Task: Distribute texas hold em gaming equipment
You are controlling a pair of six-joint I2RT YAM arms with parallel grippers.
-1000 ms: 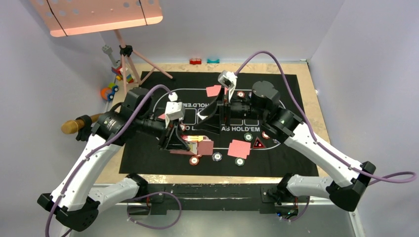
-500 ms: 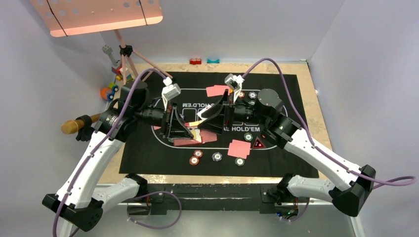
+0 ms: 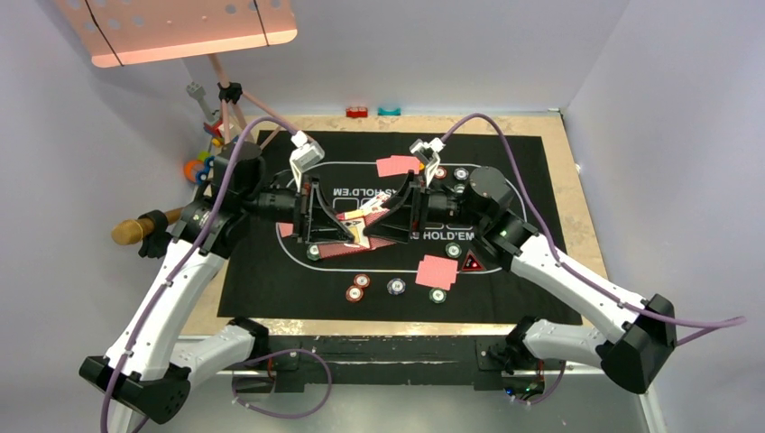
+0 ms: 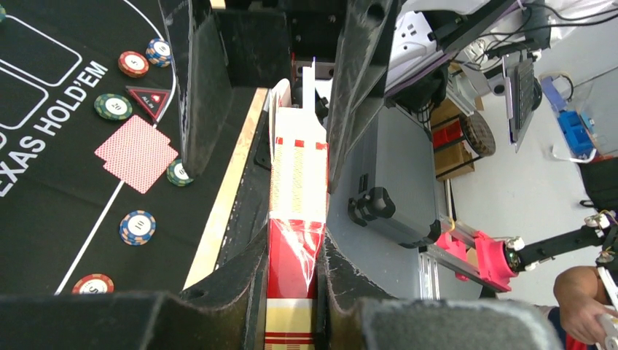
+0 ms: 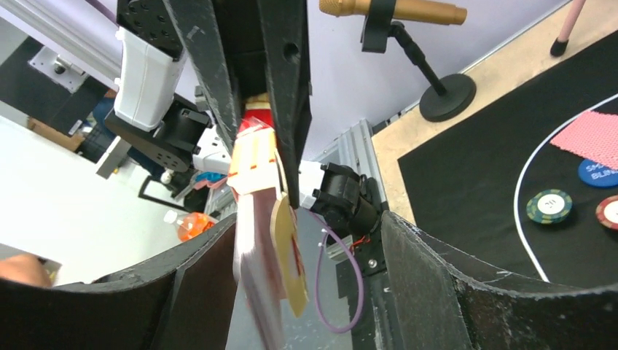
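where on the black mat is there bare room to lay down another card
Free: the mat's near-right corner, right of the triangular marker, and its near-left corner, left of the red chips. The far-right strip beyond the white line looks bare too. Crowded: the middle, where the left claw holds the card box against the right claw.

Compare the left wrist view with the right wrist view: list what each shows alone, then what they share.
Left wrist only: the red-black triangular marker, a pair of red-backed cards lying on the mat.
Right wrist only: the blue button, a gold microphone on its stand.
Both: the card box clamped in the left hand, and the right hand closing around its far end.
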